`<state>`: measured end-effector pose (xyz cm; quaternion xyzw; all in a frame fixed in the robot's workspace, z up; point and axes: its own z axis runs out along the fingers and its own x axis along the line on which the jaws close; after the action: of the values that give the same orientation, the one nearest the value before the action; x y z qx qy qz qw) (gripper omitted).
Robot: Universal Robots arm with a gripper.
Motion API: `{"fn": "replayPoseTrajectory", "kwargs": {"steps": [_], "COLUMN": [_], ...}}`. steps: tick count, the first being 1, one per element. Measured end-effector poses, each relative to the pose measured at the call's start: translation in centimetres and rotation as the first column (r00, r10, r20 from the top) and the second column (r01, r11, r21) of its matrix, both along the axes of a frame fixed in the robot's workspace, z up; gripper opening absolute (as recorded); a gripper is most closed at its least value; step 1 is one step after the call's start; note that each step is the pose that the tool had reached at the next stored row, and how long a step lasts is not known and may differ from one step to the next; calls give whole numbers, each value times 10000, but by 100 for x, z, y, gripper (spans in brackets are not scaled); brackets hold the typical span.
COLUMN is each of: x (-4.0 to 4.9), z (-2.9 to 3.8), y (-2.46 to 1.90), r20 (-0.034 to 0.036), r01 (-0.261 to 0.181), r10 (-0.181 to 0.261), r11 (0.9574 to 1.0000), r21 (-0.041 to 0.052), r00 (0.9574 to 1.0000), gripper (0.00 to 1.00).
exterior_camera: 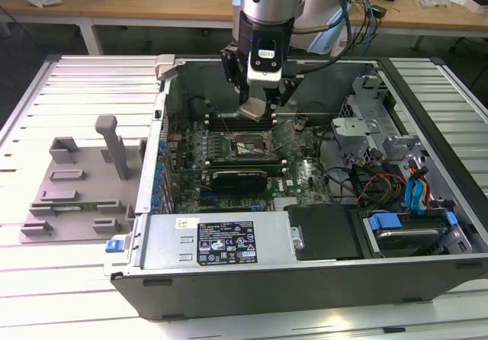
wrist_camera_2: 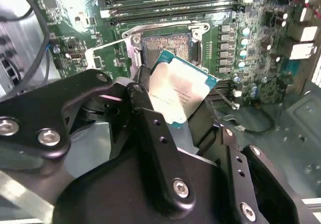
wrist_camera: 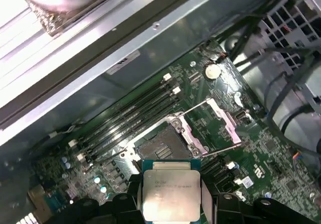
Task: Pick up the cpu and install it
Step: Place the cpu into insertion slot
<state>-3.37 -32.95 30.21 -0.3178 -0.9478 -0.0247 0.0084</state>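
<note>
Holding the cpu [wrist_camera: 171, 196] by two opposite edges, the fingers [wrist_camera: 134, 200] are about half open on it in the first wrist view; the chip sits between them, shiny face to the camera, and the open socket [wrist_camera: 161, 146] lies just beyond the fingertips with its hinged frame [wrist_camera: 223, 118] swung aside.

In the second wrist view the cpu [wrist_camera_2: 178, 91] is clear of the board and looks turned against the socket [wrist_camera_2: 163, 45] beyond the fingers; I judge that the chief danger, since a chip lowered askew could land on the contacts and bend them; the grip is on thin rims alone, so a slip or twist between the fingers seems possible.

In the exterior view the fingers [exterior_camera: 267, 100] hang inside the computer case [exterior_camera: 229, 237], the cpu [exterior_camera: 252, 111] between them and the socket [exterior_camera: 242, 145] below; the raised frame stands close beside the fingers, so a descent off to that side would probably snag it; the grey fixture plate [exterior_camera: 76, 195] rests on the worktop [exterior_camera: 46, 279], well apart from the fingers.
</note>
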Motion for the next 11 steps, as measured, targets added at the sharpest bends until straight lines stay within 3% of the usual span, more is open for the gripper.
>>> {"fn": "replayPoseTrajectory", "kwargs": {"steps": [3,6,7,9,10,11], "x": [0,0,0,0,0,0], "z": [-3,-13,-18,-22,-26,-30], "y": [0,0,0,0,0,0], "r20": [0,0,0,0,0,0], "r01": [621,1359,1720,2073,2396,2824], "r10": [-621,-1359,-1720,-2073,-2396,-2824], "r11": [9981,9907,9851,9783,9709,9593], "r21": [-1,1,0,1,0,1], "r00": [9981,9907,9851,9783,9709,9593], "gripper": [55,55,55,55,55,55]}}
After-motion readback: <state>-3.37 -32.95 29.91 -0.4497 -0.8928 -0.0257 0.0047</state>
